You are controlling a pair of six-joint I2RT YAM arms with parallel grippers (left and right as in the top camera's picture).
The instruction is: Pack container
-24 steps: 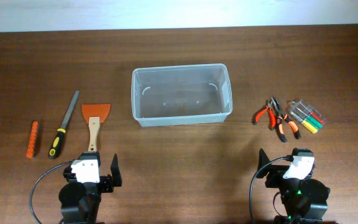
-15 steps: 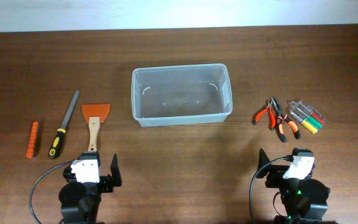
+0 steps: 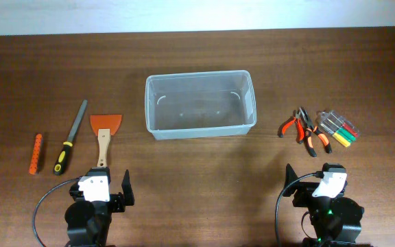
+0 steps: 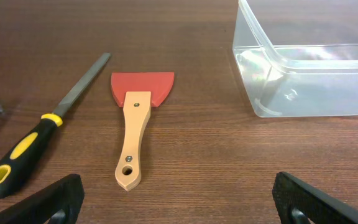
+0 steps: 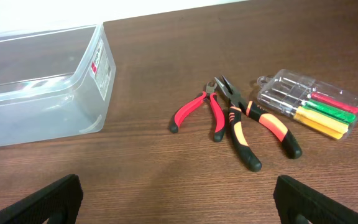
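The clear plastic container stands empty at the table's middle back; it also shows in the left wrist view and the right wrist view. Left of it lie an orange-bladed scraper, a file with a black and yellow handle and an orange bit holder. Right of it lie red pliers, orange and black pliers and a clear case of screwdriver bits. My left gripper is open near the front edge. My right gripper is open too.
The dark wooden table ends at a white wall along the back. Cables loop beside both grippers at the front edge.
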